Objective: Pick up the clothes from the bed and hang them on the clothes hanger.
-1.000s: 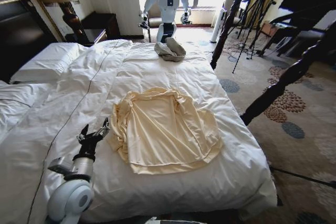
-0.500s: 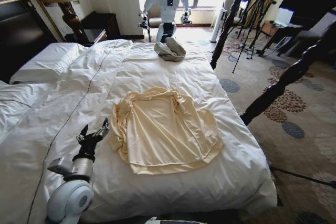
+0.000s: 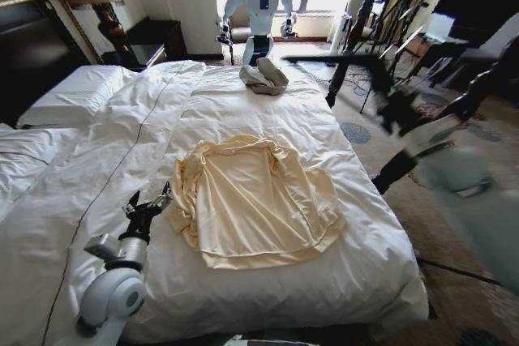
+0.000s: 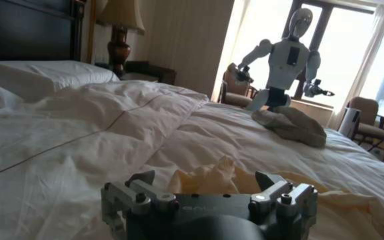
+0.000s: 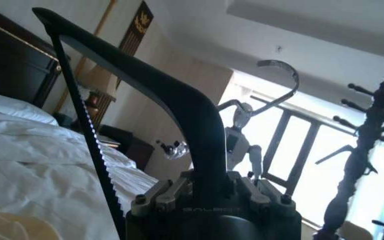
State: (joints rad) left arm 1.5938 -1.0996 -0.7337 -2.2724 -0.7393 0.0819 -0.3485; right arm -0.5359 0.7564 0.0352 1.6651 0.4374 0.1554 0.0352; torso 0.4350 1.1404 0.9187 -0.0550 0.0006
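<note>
The right arm has come into sight on the right side, blurry, reaching over the floor beside the bed [image 3: 268, 103]. It was not there a moment ago. The left arm has also moved a tiny bit up and toward the shirt.

The right gripper [image 5: 209, 192] is squeezing shut on the clothes hanger [image 5: 172, 100]. The hanger is black and slim, and its thin hook [image 5: 282, 80] is curling up at the top. From the head view, the hanger [image 3: 324, 58] is showing as a dark bar sticking out to the left, over the far right edge of the bed.

The left gripper [image 3: 150, 204] is sitting low over the white duvet, near the front left of the bed. Its fingers [image 4: 142, 179] are spread open and holding nothing. It is just beside the left edge of the clothes [image 3: 255, 200].

The clothes are one pale yellow shirt, lying spread out and wrinkly on the near middle of the bed. In the left wrist view, a bunched-up bit of the shirt [image 4: 212, 177] is showing right between the open fingers.

A small grey cloth bundle [image 3: 263, 76] is lying at the far end of the bed. A white robot figure [image 3: 261, 6] is standing behind it by the window.
</note>
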